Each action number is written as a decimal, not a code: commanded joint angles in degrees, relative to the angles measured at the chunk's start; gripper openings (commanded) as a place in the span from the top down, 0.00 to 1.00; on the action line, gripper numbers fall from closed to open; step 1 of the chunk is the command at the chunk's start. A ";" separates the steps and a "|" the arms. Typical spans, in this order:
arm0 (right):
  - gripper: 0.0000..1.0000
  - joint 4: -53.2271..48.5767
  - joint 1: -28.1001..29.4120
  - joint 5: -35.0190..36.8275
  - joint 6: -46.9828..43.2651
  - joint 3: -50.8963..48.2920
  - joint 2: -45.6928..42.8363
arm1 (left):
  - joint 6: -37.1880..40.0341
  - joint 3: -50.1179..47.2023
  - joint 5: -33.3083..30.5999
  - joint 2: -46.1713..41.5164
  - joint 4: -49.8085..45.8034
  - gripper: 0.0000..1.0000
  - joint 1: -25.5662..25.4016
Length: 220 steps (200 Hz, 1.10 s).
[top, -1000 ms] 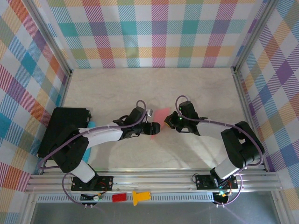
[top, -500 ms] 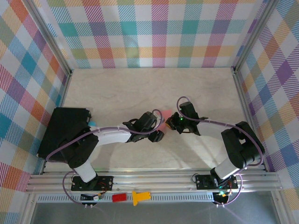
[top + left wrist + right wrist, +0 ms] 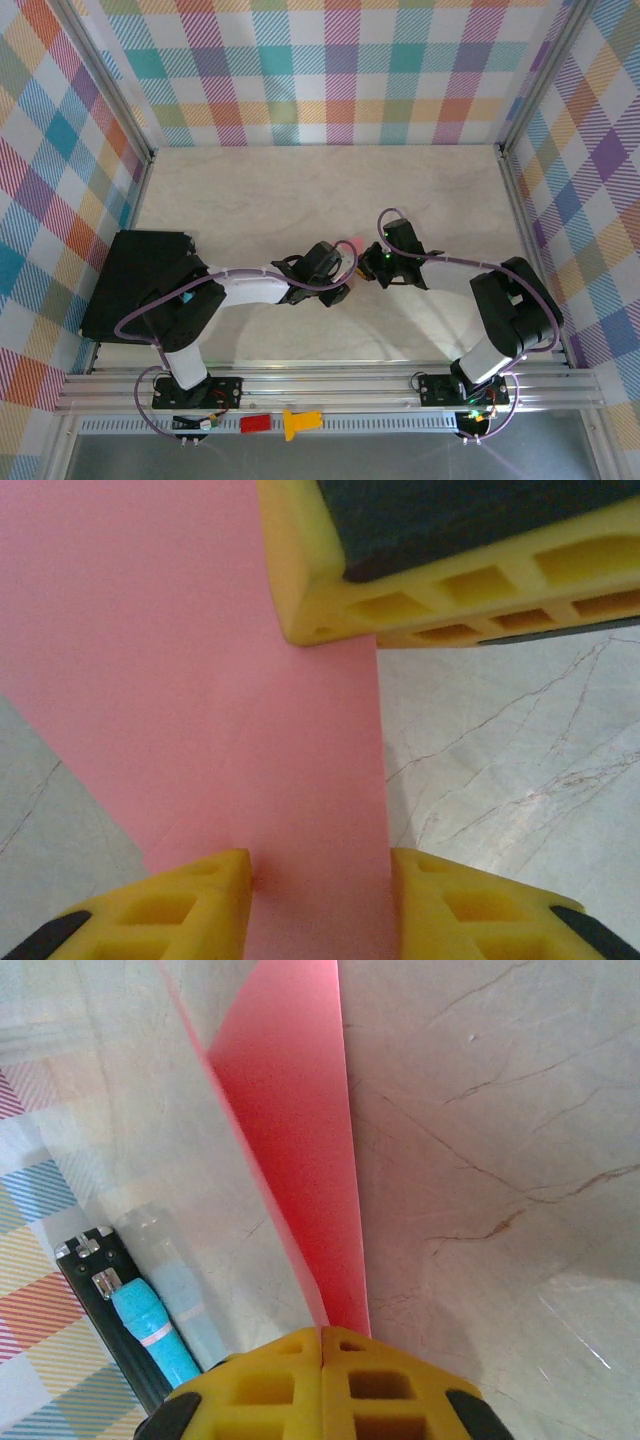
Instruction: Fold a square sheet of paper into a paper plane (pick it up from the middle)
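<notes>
Right wrist: one pink sheet (image 3: 300, 1160) pinched in right claw (image 3: 322, 1332); left claw (image 3: 320, 870) apart, straddling it.

two arms side by side: the left arm (image 3: 250, 290) wears a white shell on its long link, set between black joint housings, and the right arm (image 3: 512, 318) does too. a thin purple-grey cable (image 3: 455, 264) loops loosely along each one, and each stands on a black base plate (image 3: 195, 392). a small green light (image 3: 386, 262) glows at the right wrist. the left end effector (image 3: 320, 880) has chunky yellow plastic fingers (image 3: 190, 915) with rectangular moulded pockets and dark pads at the outer corners — the right end effector (image 3: 322, 1345) is the same yellow, with the same pockets
</notes>
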 commanded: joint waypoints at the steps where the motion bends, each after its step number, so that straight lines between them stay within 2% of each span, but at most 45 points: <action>1: 0.98 -1.10 -0.01 -1.88 0.44 1.56 1.23 | 1.55 0.63 -0.99 0.01 1.07 0.63 -0.54; 23: 0.95 -1.09 -0.21 -2.21 0.63 1.55 1.35 | 1.62 0.28 -1.28 -0.04 1.50 0.66 -0.57; 44: 0.85 -1.18 -0.91 -2.54 0.06 1.30 0.82 | 1.70 -0.06 -1.54 -0.30 1.77 0.72 -0.56; 72: 0.60 -0.24 -4.30 -8.26 -4.67 1.93 0.67 | 1.62 -0.59 -1.61 -1.37 2.07 0.79 -0.61; 102: 0.44 -1.02 -8.66 -12.76 -9.49 1.99 -0.07 | 1.51 -1.07 -1.29 -1.83 2.56 0.85 -0.49; 149: 0.37 -4.53 -12.88 -11.16 -15.18 0.98 -2.17 | -3.08 -2.86 3.17 -2.78 5.94 0.93 1.18; 193: 0.35 -6.29 -13.42 -9.01 -20.93 0.30 -2.96 | -11.56 -5.17 10.99 -3.08 10.41 1.00 4.28; 220: 0.28 -5.98 -13.55 -7.46 -24.04 -1.14 -4.18 | -17.41 -6.42 16.95 -1.72 13.35 1.00 6.53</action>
